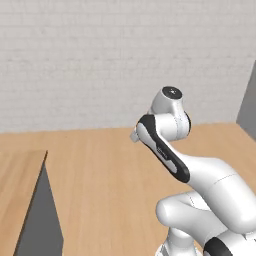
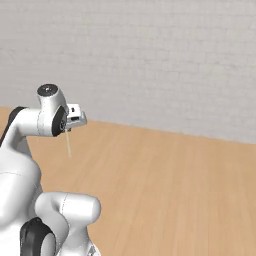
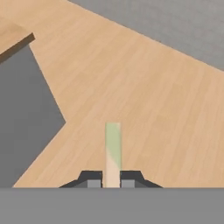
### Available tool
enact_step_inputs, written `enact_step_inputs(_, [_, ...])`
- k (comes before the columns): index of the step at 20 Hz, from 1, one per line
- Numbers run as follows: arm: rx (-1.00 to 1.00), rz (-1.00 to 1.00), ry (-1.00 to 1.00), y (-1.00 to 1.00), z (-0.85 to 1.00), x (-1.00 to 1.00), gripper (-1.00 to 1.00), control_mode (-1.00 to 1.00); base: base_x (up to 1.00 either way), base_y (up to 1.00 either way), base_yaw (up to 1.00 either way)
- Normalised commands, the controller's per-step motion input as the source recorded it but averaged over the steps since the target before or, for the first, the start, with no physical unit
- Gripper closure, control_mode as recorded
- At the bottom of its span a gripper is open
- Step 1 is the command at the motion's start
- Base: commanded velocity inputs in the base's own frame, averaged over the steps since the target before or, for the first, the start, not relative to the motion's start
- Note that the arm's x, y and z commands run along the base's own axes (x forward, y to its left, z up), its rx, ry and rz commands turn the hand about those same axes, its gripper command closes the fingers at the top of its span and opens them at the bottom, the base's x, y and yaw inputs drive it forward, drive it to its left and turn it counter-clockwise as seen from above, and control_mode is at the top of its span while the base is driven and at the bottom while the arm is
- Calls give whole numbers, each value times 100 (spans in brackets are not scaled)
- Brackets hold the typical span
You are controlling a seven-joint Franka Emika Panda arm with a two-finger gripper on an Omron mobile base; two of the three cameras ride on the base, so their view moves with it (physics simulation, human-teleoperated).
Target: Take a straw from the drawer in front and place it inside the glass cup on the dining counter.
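Pick step looked done: straw (image 3: 112, 151) sat pinched between the two fingertips of the gripper (image 3: 112, 180), jaws closed down to the straw's width, nothing else held

In the hand view, stuck straight out from between the tips, pale green fading to tan near the grip. In the right base view, hung as a thin pale stick (image 2: 68, 145) below the gripper (image 2: 68, 129), pointing down, clear of the wood floor (image 2: 170, 185) beneath

Arm raised and folded over the base, straw carried in the air against the white brick wall (image 1: 100, 60) backdrop. Edge of a light-wood tabletop (image 1: 20, 175) with a grey side panel (image 1: 42, 220) seen at lower left of the left base view; could not tell which counter that was

Drawer, glass cup and dining counter not pointed at here

Judged roughly halfway: grasp and lift complete. Remaining: reach the dining counter, find the cup, line the straw up over its mouth, lower in, release. Thin straw in a narrow pinch, so slip or tilt in transit a likely risk
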Motion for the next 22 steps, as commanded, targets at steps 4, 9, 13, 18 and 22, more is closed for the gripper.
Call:
enact_step_inputs(4, [0,0,0,0,0,0,100,100,100,-44,48])
enact_step_inputs(9, [0,0,0,0,0,0,100,100,100,-42,53])
enact_step_inputs(13, [0,0,0,0,0,0,100,100,100,-44,54])
enact_step_inputs(18, [0,0,0,0,0,0,100,100,100,-30,63])
enact_step_inputs(22, [0,0,0,0,0,0,100,100,100,-26,69])
